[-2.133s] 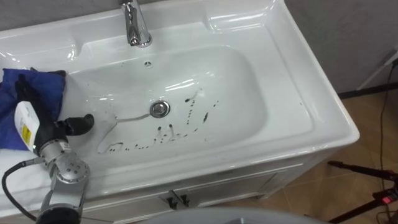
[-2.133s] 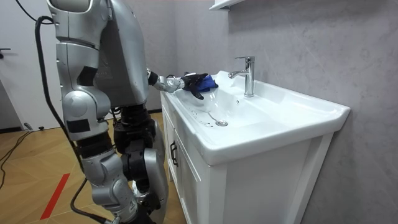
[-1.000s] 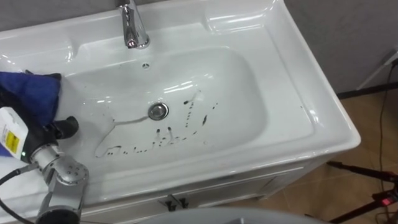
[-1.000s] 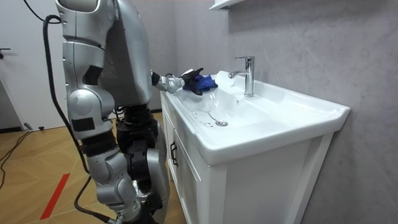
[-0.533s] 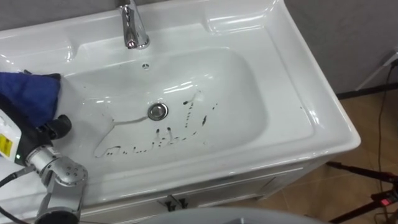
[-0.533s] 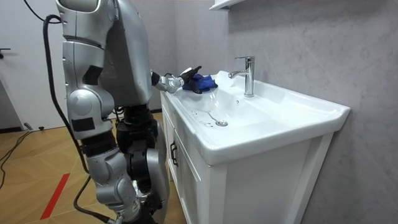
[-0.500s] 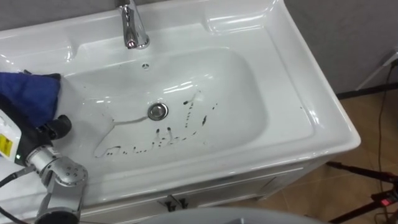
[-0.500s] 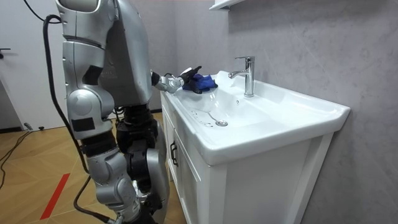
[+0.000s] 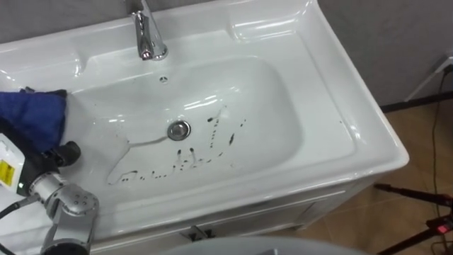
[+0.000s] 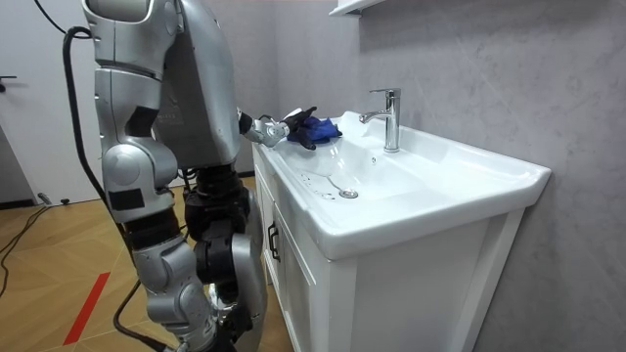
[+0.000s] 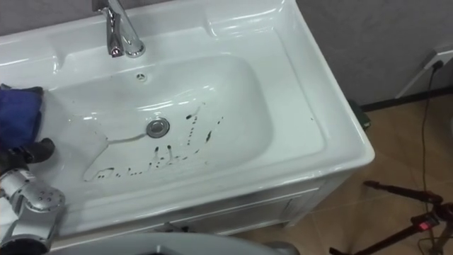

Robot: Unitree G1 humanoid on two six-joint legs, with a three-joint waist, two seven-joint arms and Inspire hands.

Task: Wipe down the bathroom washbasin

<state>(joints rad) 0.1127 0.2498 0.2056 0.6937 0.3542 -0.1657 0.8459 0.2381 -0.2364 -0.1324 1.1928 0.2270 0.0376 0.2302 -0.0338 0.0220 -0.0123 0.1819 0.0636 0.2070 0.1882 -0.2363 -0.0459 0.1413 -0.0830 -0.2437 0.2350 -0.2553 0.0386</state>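
Your left hand (image 9: 62, 152) sits at the basin's (image 9: 322, 134) left edge, over the left rim, with the blue cloth (image 9: 32, 117) bunched beside it. The dark thumb shows at the near side of the cloth and a dark fingertip at its far edge, and the hand is open against the cloth. The rest of the fingers are cut off at the left side. Hand and cloth are well left of the drain (image 9: 178, 129) and of the dirt. In the room view you can see the cloth (image 10: 319, 127) lying on the rim with the hand (image 10: 290, 125) at its near side. The robot stands upright at the near side of the white cabinet (image 10: 323, 293) that carries the basin. The basin is white and glossy, a rounded rectangular bowl. Its long axis runs left to right across your view. The chrome faucet (image 9: 147, 32) stands on the far rim, a little left of middle, its spout pointing toward you over the bowl. Dark specks and dashes (image 9: 216, 136) lie scattered just right of the drain and along the near slope. A thin grey trace runs from the drain to the left and bends along the near slope. The cloth is a crumpled bundle with no clear long axis.
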